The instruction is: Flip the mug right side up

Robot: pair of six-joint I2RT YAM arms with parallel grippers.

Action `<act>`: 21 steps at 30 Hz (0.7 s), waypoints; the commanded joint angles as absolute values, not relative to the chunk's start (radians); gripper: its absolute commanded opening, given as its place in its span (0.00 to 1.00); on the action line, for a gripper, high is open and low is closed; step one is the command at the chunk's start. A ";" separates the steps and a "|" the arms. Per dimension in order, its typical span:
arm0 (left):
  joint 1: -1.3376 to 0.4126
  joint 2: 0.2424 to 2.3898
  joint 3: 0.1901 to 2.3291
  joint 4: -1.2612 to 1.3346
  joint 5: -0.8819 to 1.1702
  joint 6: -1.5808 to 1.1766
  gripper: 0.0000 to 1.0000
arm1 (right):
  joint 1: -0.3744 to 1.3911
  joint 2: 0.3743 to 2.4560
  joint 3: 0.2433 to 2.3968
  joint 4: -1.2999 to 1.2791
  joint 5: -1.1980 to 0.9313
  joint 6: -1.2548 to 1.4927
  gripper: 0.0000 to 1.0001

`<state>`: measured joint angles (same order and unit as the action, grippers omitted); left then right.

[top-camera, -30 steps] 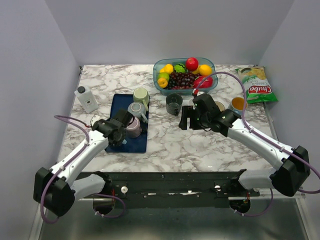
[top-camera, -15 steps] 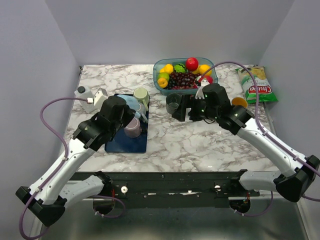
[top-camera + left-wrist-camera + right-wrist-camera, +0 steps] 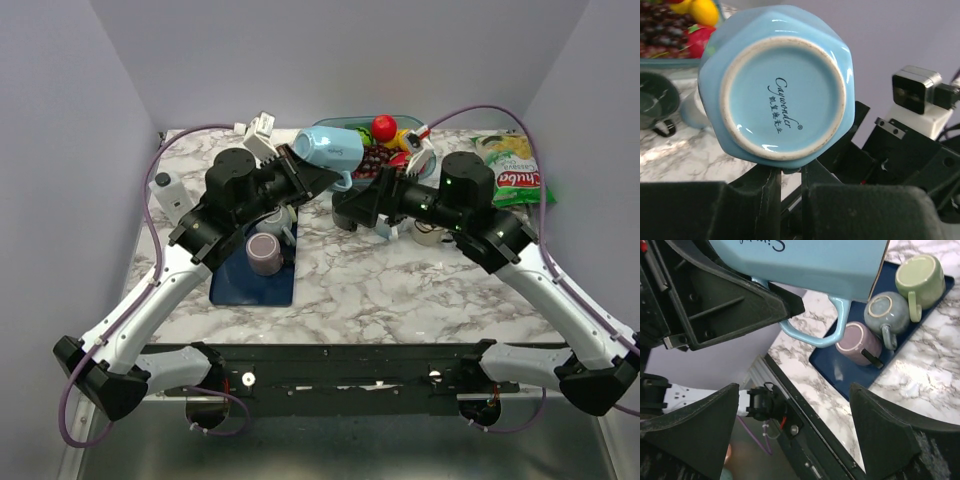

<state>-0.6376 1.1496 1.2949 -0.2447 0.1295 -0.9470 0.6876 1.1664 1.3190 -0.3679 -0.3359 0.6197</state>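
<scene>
My left gripper [image 3: 298,172] is shut on a light blue mug [image 3: 330,150] and holds it in the air over the back middle of the table, lying on its side. In the left wrist view the mug's base [image 3: 782,95] faces the camera and my closed gripper [image 3: 788,172] pinches it from below. My right gripper [image 3: 366,203] is open and empty just right of and below the mug. In the right wrist view [image 3: 794,390] the mug [image 3: 805,260] and its gripped handle [image 3: 815,335] are above my fingers.
A navy mat [image 3: 250,280] holds an upside-down purple mug [image 3: 263,253]; grey [image 3: 881,310] and green [image 3: 920,272] mugs sit there too. A dark mug [image 3: 655,100], a fruit bowl [image 3: 385,128], a chips bag [image 3: 515,180] and a white bottle [image 3: 167,193] stand around.
My left gripper has lifted the blue mug off the mat, up and to the right. My right arm has risen and its open gripper now faces the mug.
</scene>
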 commanded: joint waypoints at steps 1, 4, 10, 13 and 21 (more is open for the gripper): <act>-0.643 1.150 1.371 0.038 0.342 -0.893 0.00 | 0.661 1.080 1.335 -0.264 -0.353 0.653 0.95; -0.643 1.163 1.402 0.066 0.396 -0.882 0.00 | 0.638 1.020 1.307 -0.221 -0.327 0.664 0.94; -0.643 1.184 1.442 0.169 0.514 -0.911 0.00 | 0.578 0.974 1.296 -0.146 -0.374 0.693 0.94; -0.643 1.190 1.453 0.222 0.557 -0.934 0.00 | 0.552 0.992 1.308 -0.108 -0.445 0.721 0.94; -0.644 1.193 1.448 0.343 0.614 -1.028 0.00 | 0.511 1.025 1.302 0.063 -0.575 0.798 0.92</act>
<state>-0.6392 1.2053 1.4014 0.1444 0.5457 -0.9699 0.5255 1.0161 1.3064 -0.0734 -0.4736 0.7437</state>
